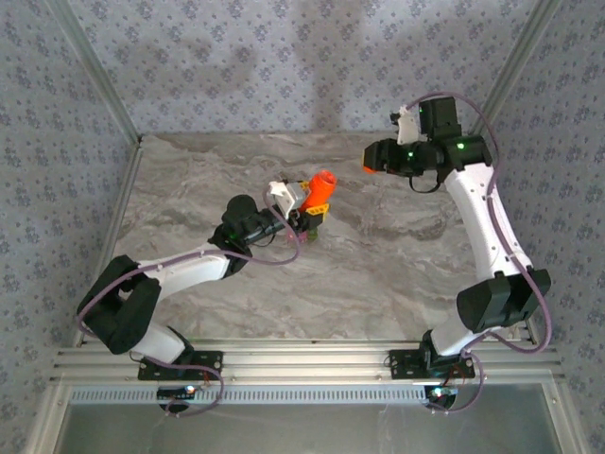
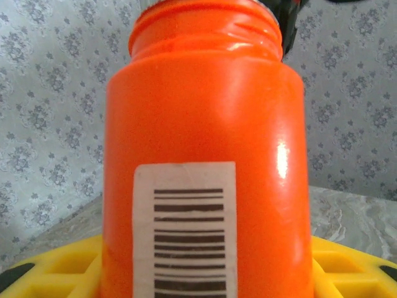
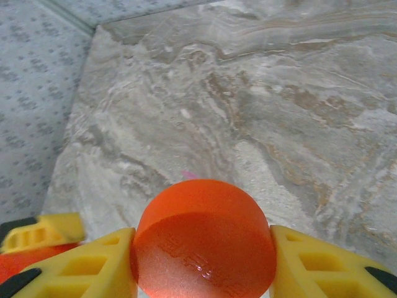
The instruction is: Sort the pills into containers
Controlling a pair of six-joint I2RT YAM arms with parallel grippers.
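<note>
Pink fleck (image 3: 189,175) on the marble just past the cap: a pill or a corner of the containers, too small to tell. Pills prob sit inside the orange bottle (image 1: 319,192), which is mid-table, held upright, mouth up, threads bare, cap already off. Left gripper (image 1: 308,216) is clamped on the bottle, yellow fingers (image 2: 360,267) either side of its lower part. Right gripper (image 1: 373,168) is closed around the cap (image 3: 205,239), holding it in the air near the bottle mouth, not touching it.

Step in hand, as I read it: uncapping done, next is getting pills out. To do it well:
- Park the cap first, well apart on bare marble to the right, so the r. arm is free for picking.
- Keep the bottle mouth up till it's low over the table (image 1: 397,274).
- Then tip slowly, few pills at a time; they'd likely roll on smooth stone.
- Don't loosen the l. grip. Bottle looks glossy and could slip.

Around: patterned wall (image 1: 284,66) at back & sides, purple cable (image 1: 295,248) looping by the l. wrist.

In the way: r. gripper w/ cap is close to the mouth, so back it off before tipping. Bottle & l. fingers cover the spot beneath them from above, so check where the containers are before pouring.
</note>
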